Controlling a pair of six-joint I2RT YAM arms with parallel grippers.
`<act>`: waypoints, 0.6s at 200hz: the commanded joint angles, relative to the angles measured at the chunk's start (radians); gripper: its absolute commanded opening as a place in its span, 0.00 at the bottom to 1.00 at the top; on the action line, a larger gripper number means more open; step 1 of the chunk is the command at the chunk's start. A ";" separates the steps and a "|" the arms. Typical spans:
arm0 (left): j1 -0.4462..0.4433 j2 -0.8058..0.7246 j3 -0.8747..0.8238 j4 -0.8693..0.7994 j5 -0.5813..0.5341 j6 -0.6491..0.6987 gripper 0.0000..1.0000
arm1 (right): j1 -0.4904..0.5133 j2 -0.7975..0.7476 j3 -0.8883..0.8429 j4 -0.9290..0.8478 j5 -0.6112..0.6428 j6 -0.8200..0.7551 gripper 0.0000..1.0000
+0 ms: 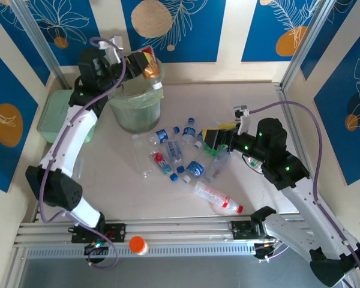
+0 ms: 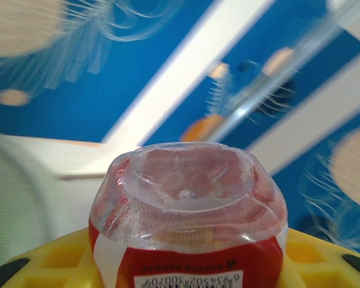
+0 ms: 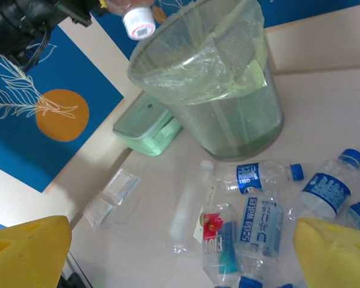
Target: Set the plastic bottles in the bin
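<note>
The left gripper [image 1: 145, 65] is clamping a red-labelled bottle [image 2: 186, 204], its yellow fingers [image 2: 48, 267] pressing in on both sides of the label. It is holding the bottle above the bin [image 1: 135, 111], over the rim's 2 o'clock edge in the top view. From the right wrist, the bottle is pointing cap-down over the bin's far-left rim, clear of the liner bag [image 3: 228, 75]. The bin is standing at 11 o'clock on the table [image 1: 258, 108], with a flat green lidded box [image 1: 51, 117] just beside it at 9 o'clock.

The right gripper [image 1: 213, 139] is hanging with its jaws spread wide and gripping nothing, at the 3 o'clock edge of the pile of plastic bottles [image 1: 174, 153]. These are lying on their sides mid-table, at 5 o'clock from the bin. They are mostly clear with blue caps and labels, and several are touching one another. One red-capped bottle [image 1: 219, 198] is lying apart from the pile, at its 5 o'clock. An orange-capped item [image 1: 138, 245] is sitting on the rail at the table's near edge, at 6 o'clock.
</note>
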 commanded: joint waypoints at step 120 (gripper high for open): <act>0.066 0.596 0.654 -0.606 -0.425 -0.039 0.30 | 0.025 -0.042 -0.052 -0.102 0.173 -0.058 0.95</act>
